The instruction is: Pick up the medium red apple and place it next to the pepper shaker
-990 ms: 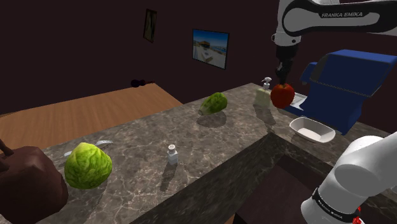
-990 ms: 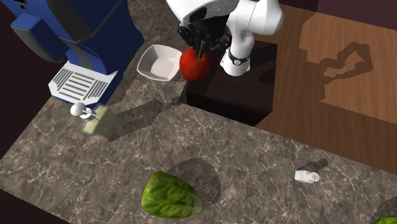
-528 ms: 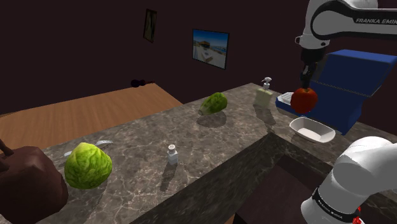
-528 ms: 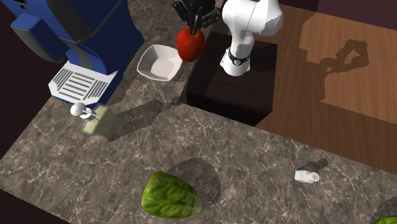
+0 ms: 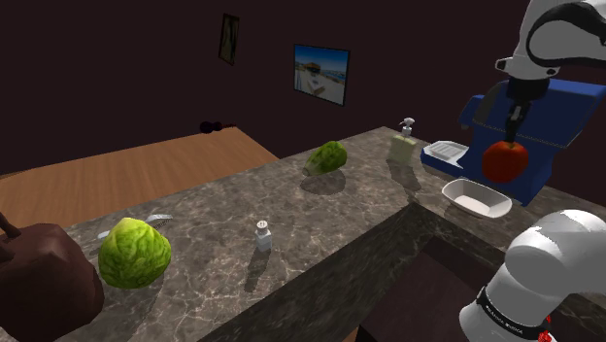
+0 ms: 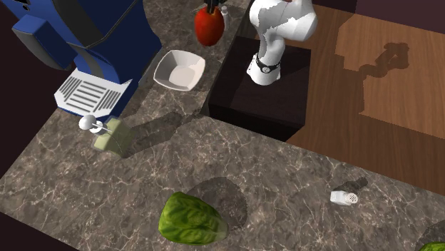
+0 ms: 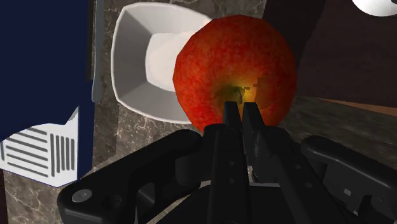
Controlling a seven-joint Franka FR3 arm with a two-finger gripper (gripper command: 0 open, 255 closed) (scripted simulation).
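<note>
A red apple (image 5: 505, 160) hangs in the air above the white bowl (image 5: 476, 199), in front of the blue machine (image 5: 544, 117). My black gripper (image 5: 512, 139) comes down on the apple's top and is shut on it. In the wrist view the two fingers (image 7: 230, 124) meet at the yellowish stem dimple of the apple (image 7: 235, 63), with the bowl (image 7: 137, 70) below. In the second exterior view the apple (image 6: 209, 27) hangs under the gripper (image 6: 212, 7). The pepper shaker stands just behind the apple, at that view's top; another small white shaker stands far off along the marble counter (image 5: 330, 219).
A soap dispenser (image 5: 404, 146) stands near the blue machine's grille tray (image 6: 89, 96). One green lettuce head (image 5: 328, 156) lies mid-counter, another (image 5: 134, 253) near the shaker far along the counter. A dark brown object (image 5: 39, 282) sits at the shoulder view's lower left. The arm's stand (image 6: 260, 89) adjoins the counter.
The arm has swung toward the shoulder view's right, carrying the apple from beside the soap dispenser to a spot over the white bowl. The grip has stayed shut.
</note>
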